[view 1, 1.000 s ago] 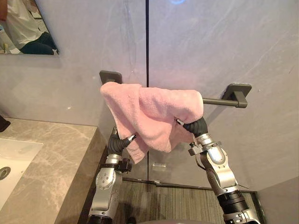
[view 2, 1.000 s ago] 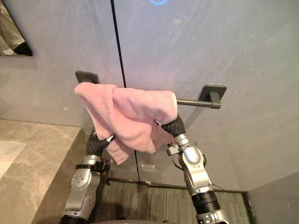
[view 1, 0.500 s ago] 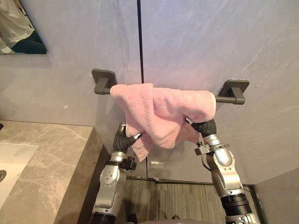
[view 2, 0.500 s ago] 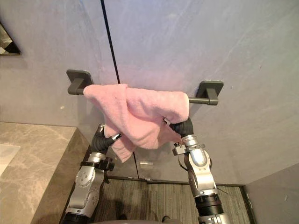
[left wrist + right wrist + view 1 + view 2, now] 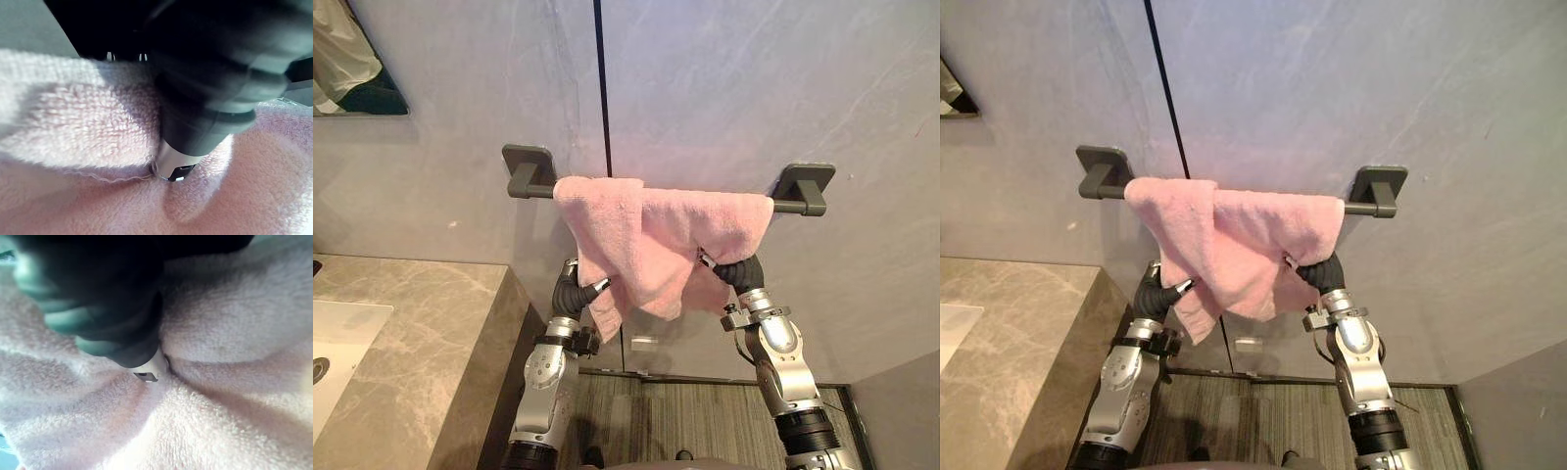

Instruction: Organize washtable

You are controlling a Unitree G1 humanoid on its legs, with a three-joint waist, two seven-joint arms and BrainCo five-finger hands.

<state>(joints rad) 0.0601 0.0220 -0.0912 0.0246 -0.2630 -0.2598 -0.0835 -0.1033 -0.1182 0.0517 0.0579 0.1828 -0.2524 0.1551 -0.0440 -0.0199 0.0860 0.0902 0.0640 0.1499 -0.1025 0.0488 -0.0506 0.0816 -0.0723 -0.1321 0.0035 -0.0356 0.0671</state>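
Pink towel (image 5: 656,235) shifted right along rail (image 5: 544,191), left hand (image 5: 576,294) and right hand (image 5: 736,274) under it, grip impossible to tell

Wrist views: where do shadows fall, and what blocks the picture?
Left wrist view: the dark cover of the left hand blocks much of it and shades the towel beside it. Right wrist view: the cover of the right hand does likewise, with shadow in the towel's folds.
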